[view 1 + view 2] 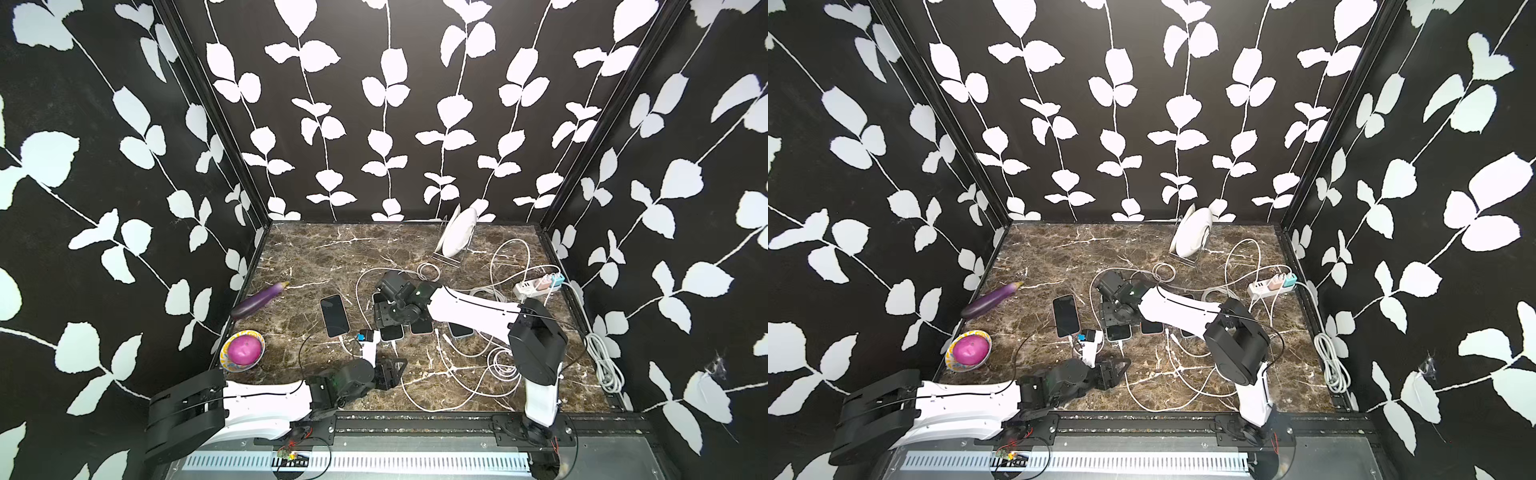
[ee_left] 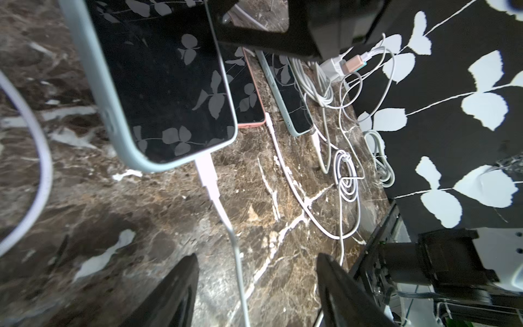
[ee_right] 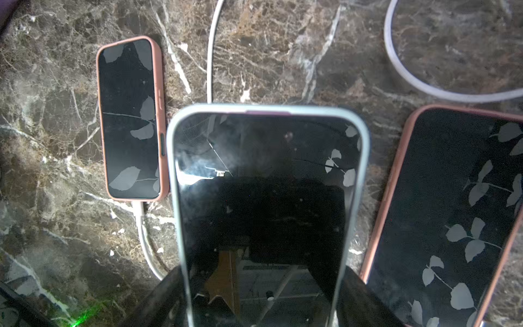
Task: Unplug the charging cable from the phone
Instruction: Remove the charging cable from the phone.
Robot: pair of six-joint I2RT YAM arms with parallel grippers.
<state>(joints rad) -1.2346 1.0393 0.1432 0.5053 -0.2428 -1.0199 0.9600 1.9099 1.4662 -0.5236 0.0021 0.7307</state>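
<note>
A: Four phones are lying in a row at the centre of a top view; which one is being worked?

B: The pale-cased phone [image 2: 158,85], whose charging cable [image 2: 208,177] is plugged into its near end. The right end effector [image 3: 263,297] is straddling that phone's sides, jaws wide, apparently bracing it.

A: And the left end effector [image 2: 254,288]?

B: Standing open and empty, lower centre of its wrist view; the cable is running between its fingers [image 2: 175,286]. The plug is lying straight ahead, its long axis pointing back at the left arm, the nearer one. No writing is legible.
</note>
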